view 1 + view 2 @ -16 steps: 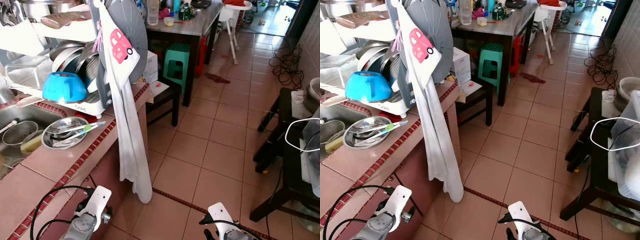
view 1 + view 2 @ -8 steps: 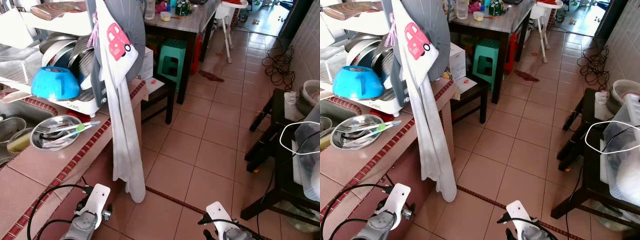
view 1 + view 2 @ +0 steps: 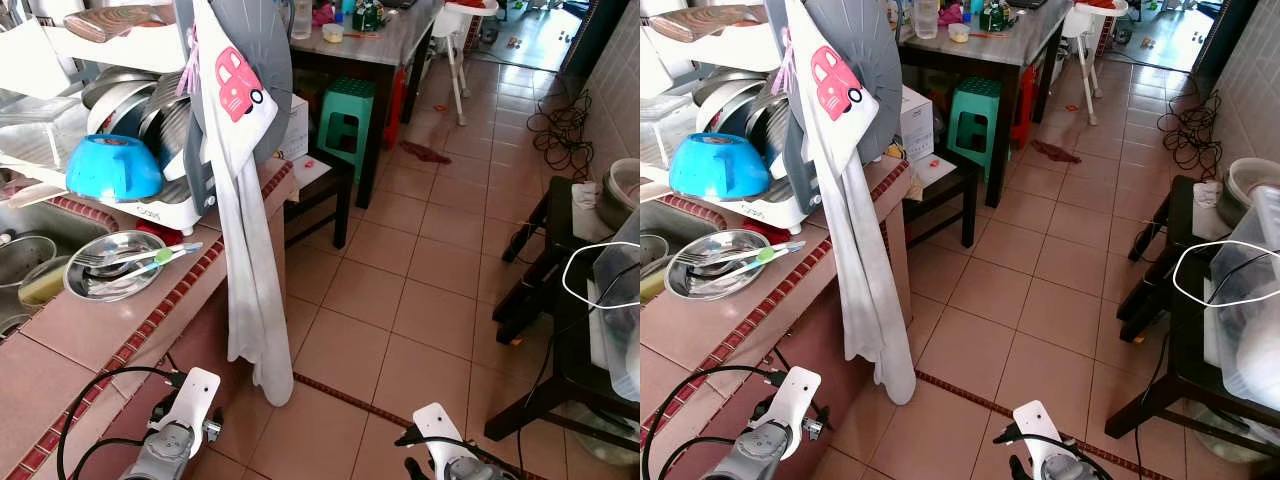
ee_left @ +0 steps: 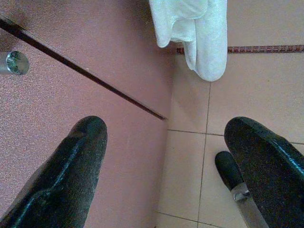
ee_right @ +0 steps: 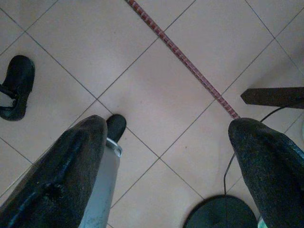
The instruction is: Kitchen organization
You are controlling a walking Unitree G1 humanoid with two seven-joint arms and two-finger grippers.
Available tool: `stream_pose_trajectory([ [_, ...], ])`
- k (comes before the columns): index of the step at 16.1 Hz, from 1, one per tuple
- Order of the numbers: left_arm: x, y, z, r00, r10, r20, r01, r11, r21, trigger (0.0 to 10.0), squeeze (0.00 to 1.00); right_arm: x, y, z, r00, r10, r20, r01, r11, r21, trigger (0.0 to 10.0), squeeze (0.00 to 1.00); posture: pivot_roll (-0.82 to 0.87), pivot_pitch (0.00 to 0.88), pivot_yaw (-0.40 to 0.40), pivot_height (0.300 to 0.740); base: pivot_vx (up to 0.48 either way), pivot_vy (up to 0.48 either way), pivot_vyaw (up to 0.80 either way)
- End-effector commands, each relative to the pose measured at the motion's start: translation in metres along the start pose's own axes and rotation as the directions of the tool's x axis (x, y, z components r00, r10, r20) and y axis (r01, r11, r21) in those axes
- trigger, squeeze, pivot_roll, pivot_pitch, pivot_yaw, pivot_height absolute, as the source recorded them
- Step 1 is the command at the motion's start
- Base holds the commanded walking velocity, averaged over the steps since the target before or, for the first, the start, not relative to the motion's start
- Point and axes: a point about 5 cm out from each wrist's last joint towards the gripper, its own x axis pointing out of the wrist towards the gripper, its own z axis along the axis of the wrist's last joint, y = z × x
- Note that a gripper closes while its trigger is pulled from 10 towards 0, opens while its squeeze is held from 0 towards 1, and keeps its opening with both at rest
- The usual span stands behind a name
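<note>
A white dish rack [image 3: 170,212] stands on the red-tiled counter [image 3: 90,335], holding steel plates and an upturned blue bowl [image 3: 112,168]. In front of it lies a steel plate [image 3: 85,291] with cutlery on it. A long white towel [image 3: 245,230] with a pink car print hangs from the rack down past the counter's end. Both arms hang low at my sides. My left gripper [image 4: 164,175] is open beside the red cabinet front [image 4: 85,85], with the towel's end [image 4: 199,33] beyond it. My right gripper [image 5: 164,171] is open above bare floor tiles.
A sink [image 3: 20,235] with steel bowls is at the left. Ahead stand a dark table [image 3: 385,45], a green stool [image 3: 345,125] and a low black bench [image 3: 325,185]. A black stand [image 3: 560,330] with a plastic box and cables is at the right. Tiled floor runs between.
The head view has shifted slightly, so the whole scene sits a little higher and further left than one second ago. Nothing in the kitchen has moved.
</note>
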Motion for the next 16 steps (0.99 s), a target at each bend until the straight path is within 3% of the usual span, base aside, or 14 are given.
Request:
stream_pose_trajectory([
  [1, 0.001, 0.003, 0.003, 1.0, -0.001, 0.004, 0.001, 1.0, 0.018, 10.0, 0.0, 0.0, -0.001, -0.003, 1.0, -0.003, -0.011, 0.004, 1.0, 0.007, 10.0, 0.0, 0.03, 0.007, -0.005, 0.74, 0.0, 0.0, 0.0],
  [7, 0.0, 0.003, 0.001, 1.0, -0.005, -0.001, 0.005, 1.0, 0.029, 10.0, 0.0, 0.001, 0.003, 0.007, 1.0, 0.0, 0.0, 0.0, 1.0, 0.01, 10.0, 0.0, 0.03, 0.012, 0.006, 0.74, 0.0, 0.0, 0.0],
  [16, 0.001, 0.003, 0.001, 1.0, -0.009, -0.004, 0.009, 0.999, 0.034, 10.0, 0.0, 0.003, 0.015, 0.011, 1.0, 0.005, -0.001, -0.005, 1.0, 0.013, 10.0, 0.0, 0.03, 0.011, 0.009, 0.74, 0.0, -0.263, 0.0],
])
